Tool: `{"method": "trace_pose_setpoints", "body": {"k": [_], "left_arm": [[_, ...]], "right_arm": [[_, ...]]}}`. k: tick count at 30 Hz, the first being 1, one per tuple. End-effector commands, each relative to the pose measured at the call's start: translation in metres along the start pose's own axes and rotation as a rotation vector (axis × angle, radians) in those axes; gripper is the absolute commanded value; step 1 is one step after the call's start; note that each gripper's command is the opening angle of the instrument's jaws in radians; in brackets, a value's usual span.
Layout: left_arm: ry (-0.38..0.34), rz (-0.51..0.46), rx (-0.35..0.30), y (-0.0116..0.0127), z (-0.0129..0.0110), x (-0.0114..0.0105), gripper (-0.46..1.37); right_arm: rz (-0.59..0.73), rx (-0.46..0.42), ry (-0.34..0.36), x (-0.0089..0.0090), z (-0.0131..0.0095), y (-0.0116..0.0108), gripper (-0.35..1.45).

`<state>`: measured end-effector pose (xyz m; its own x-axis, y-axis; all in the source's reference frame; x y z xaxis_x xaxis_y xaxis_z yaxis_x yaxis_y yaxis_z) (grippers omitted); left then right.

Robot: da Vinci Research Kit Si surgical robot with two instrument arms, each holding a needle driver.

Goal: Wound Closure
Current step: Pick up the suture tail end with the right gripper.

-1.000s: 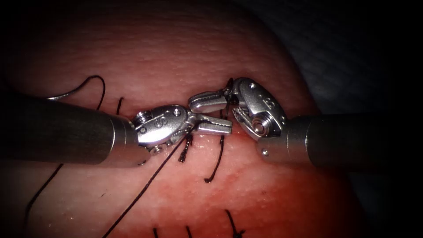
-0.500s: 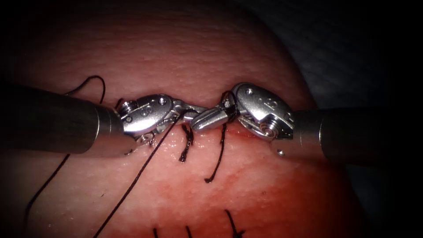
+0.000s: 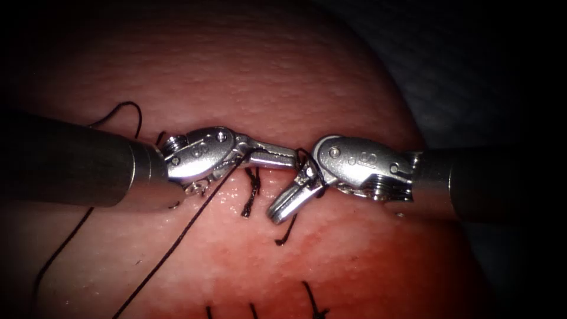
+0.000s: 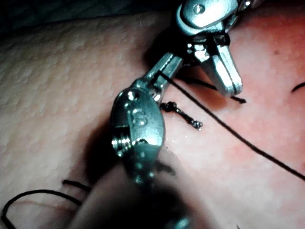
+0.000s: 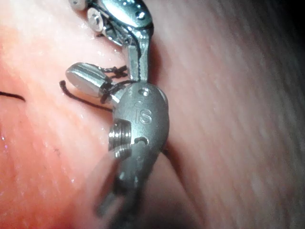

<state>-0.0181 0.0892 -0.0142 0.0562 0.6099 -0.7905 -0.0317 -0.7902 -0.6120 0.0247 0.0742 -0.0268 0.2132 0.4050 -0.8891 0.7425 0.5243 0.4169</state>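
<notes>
Dim endoscope view with dark vignetted edges; glare on metal; blurred near shafts in wrist views

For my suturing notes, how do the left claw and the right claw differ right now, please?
The left claw lies level, pointing right; the right claw tilts down-left. The left claw is shut on the thread; the right claw has thread looped round its base, its grip unclear. Both are shut, above the tissue.
</notes>
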Motion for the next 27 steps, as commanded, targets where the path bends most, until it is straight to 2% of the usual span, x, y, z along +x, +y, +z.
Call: {"method": "trace_pose_setpoints", "body": {"k": [1, 3, 7, 9, 10, 13, 15, 19, 21, 24, 27], "left_arm": [[0.000, 0.000, -0.004, 0.0001, 0.0000, 0.0000, -0.35], [0.001, 0.011, -0.007, 0.0004, 0.0000, 0.0001, -0.35], [0.002, 0.013, -0.008, 0.0010, 0.0000, 0.0003, -0.35], [0.002, 0.019, -0.008, 0.0013, 0.0000, 0.0003, -0.35], [0.002, 0.019, -0.009, 0.0016, 0.0000, 0.0002, -0.35], [0.001, 0.024, -0.013, 0.0022, -0.0003, 0.0002, -0.35], [0.001, 0.030, -0.015, 0.0024, -0.0005, 0.0002, -0.35], [0.001, 0.028, -0.017, 0.0025, -0.0006, 0.0003, -0.35], [0.002, 0.033, -0.018, 0.0023, -0.0007, 0.0004, -0.35], [0.002, 0.032, -0.018, 0.0023, -0.0007, 0.0005, -0.35], [0.002, 0.032, -0.018, 0.0023, -0.0007, 0.0005, -0.35]], "right_arm": [[-0.002, 0.006, -0.010, 0.0000, -0.0001, 0.0000, -0.35], [0.001, 0.014, -0.031, -0.0002, -0.0001, -0.0001, -0.35], [0.007, -0.003, -0.033, -0.0002, -0.0002, 0.0003, -0.32], [0.008, -0.004, -0.033, -0.0002, -0.0001, 0.0004, -0.10], [0.008, -0.004, -0.036, -0.0002, 0.0000, 0.0004, 0.24], [0.008, -0.028, -0.049, -0.0003, 0.0006, 0.0005, 0.85], [0.009, -0.039, -0.067, -0.0005, 0.0010, 0.0006, 1.03], [0.008, -0.035, -0.130, -0.0012, 0.0019, 0.0004, 1.10], [0.008, -0.005, -0.173, -0.0017, 0.0023, 0.0003, 1.07], [0.009, -0.005, -0.186, -0.0018, 0.0024, 0.0004, 1.03], [0.012, -0.005, -0.203, -0.0018, 0.0023, 0.0007, 0.91]]}}
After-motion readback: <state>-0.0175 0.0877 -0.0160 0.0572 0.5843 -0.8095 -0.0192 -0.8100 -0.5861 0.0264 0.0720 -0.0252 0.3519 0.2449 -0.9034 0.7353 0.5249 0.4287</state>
